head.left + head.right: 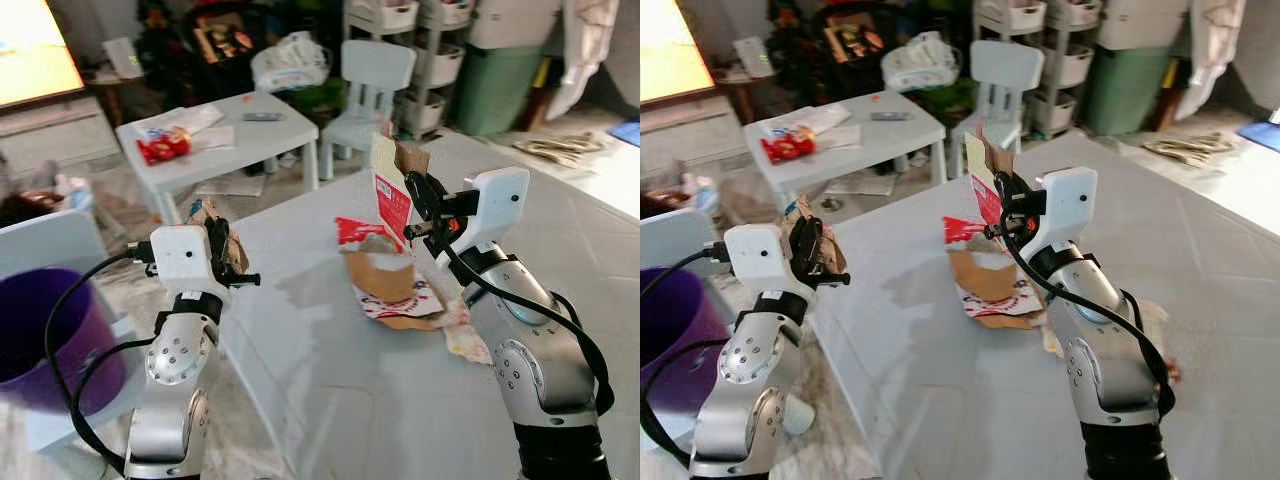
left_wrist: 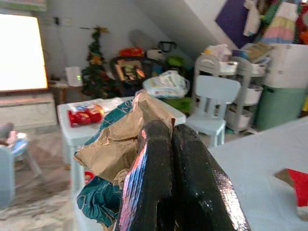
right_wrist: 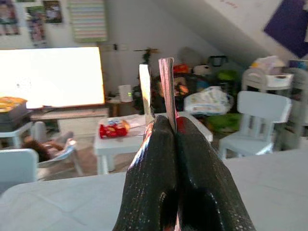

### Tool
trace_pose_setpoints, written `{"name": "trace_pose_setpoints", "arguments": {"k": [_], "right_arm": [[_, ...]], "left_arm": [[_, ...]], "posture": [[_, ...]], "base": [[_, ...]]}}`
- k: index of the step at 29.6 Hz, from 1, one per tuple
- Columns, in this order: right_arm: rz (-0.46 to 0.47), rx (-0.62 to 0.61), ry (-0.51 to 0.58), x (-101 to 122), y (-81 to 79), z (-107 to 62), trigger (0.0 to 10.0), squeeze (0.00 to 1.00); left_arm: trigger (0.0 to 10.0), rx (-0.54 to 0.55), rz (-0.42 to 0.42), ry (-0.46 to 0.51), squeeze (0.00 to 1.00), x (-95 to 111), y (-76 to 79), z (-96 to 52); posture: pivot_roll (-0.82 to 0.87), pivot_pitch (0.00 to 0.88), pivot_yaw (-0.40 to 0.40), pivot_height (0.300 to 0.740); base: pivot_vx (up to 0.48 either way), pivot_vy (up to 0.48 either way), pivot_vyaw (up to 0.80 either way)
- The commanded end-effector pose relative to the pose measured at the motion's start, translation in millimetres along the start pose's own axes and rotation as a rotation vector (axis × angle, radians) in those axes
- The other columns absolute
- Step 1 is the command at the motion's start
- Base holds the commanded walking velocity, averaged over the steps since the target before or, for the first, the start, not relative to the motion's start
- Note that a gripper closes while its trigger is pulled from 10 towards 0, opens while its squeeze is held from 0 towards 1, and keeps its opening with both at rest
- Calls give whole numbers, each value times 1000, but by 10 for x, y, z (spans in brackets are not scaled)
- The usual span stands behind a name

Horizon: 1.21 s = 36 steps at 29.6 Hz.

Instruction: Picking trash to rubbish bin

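My left gripper (image 1: 232,262) is shut on a crumpled brown and teal paper wrapper (image 1: 212,232), held beyond the left edge of the big white table (image 1: 560,230); the wrapper (image 2: 120,139) bulges beside the closed fingers (image 2: 159,159). My right gripper (image 1: 412,212) is shut on a red and white carton flap (image 1: 390,195), lifted upright above the table; the flap (image 3: 167,86) shows edge-on above the gripper (image 3: 168,122). Torn cardboard and red wrapper scraps (image 1: 392,288) lie on the table below it. A purple rubbish bin (image 1: 30,335) stands on a white chair to my left.
A small white table (image 1: 275,112) with a red snack packet (image 1: 163,145) stands ahead, a white child chair (image 1: 372,75) beside it. Another white chair (image 1: 50,240) is under the bin. Shelves and a green tub (image 1: 495,85) line the back wall.
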State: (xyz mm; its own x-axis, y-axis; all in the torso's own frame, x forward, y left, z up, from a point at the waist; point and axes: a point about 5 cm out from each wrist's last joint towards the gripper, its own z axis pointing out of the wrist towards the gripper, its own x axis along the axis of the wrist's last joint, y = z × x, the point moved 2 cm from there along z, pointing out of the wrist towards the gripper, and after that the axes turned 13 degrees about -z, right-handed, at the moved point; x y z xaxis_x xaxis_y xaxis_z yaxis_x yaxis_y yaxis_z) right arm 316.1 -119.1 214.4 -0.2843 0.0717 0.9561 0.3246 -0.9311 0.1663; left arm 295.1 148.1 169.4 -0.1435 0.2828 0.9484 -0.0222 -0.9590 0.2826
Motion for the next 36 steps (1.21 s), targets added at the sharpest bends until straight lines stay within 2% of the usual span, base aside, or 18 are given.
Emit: {"name": "trace_pose_setpoints", "arguments": {"k": [1, 4, 13, 36], "right_arm": [[-10, -6, 12, 30, 14, 3, 0, 0], [-4, -9, 14, 30, 18, 2, 0, 0], [-1, -15, 14, 31, 40, 2, 0, 0], [-12, -11, 15, 49, 56, -2, 0, 0]], "left_arm": [[0, 8, -15, -11, 0, -15, -18, 15], [0, 12, -21, -10, 0, -11, -27, 21], [0, 24, -38, -3, 0, 7, -62, 74], [0, 20, -52, -21, 0, -42, -58, 85]], "posture": [[52, 9, -16, 740], [52, 9, -16, 740], [46, 8, -18, 740], [37, 6, -24, 740]], "base": [[0, 0, 800], [0, 0, 556], [0, 0, 0], [0, 266, 0]]}}
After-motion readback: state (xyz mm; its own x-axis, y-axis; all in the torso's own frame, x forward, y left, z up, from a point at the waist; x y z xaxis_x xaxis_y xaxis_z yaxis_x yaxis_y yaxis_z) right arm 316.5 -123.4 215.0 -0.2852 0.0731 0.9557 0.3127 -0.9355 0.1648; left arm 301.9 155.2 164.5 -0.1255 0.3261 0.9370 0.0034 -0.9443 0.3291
